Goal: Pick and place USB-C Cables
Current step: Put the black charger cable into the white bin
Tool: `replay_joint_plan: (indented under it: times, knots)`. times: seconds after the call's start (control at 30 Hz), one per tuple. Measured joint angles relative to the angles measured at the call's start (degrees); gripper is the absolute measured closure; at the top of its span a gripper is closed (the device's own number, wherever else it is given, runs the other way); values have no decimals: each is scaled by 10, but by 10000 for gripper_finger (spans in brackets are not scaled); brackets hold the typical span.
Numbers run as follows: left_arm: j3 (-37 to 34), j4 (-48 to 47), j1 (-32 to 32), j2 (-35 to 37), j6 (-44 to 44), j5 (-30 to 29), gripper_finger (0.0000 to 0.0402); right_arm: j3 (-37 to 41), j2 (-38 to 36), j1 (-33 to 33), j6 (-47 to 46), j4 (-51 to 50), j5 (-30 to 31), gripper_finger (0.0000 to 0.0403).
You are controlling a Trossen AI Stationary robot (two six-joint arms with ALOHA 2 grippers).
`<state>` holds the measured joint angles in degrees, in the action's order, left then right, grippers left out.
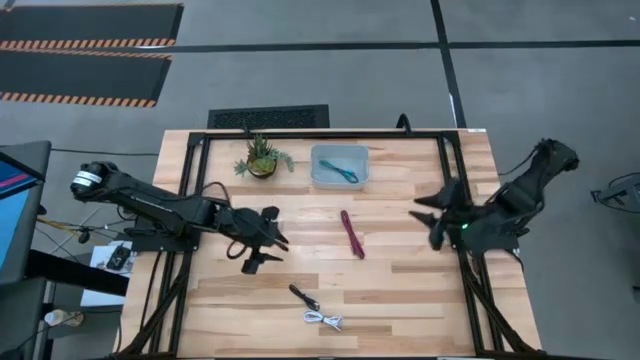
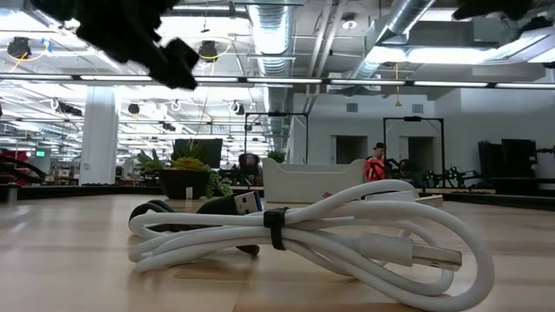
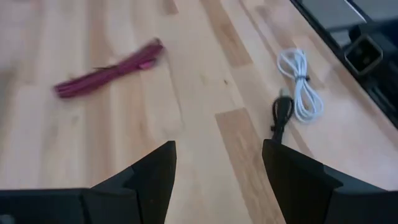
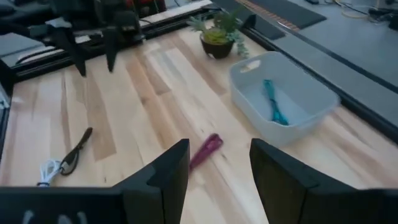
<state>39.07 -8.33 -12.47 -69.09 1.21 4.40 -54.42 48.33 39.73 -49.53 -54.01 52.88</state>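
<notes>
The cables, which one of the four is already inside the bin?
The thin teal cable lies inside the pale grey plastic bin. The maroon cable, black cable and white coiled cable all lie on the bare wooden table.

A large open industrial lab or workshop hall, set up for robot trials. Overhead, bare silver ducts and pipes under an unfinished ceiling, with rows of strip lights. Below the ducts, a white pillar, black metal frames and a person in red far off. Nearer, a pale wooden table edged by a black metal frame. Around the table, grey concrete floor; beyond its far-left corner, black mats with orange-striped edges. Left of the table, a screen and loose wiring.
</notes>
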Motion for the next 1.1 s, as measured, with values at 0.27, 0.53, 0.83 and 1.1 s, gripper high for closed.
replay_joint_plan:
  times: [0.27,0.53,0.83,1.1]
  knots:
    - [7,124,0,-148,31,104,174,68,13,-6,60,149,-1,210]
    - [44,128,-26,-271,41,175,174,78,55,-13,86,197,41,210]
    - [51,125,-43,-280,46,163,174,207,100,-110,295,556,-18,210]
    - [51,137,-42,-280,69,142,174,285,142,-346,437,899,-397,226]
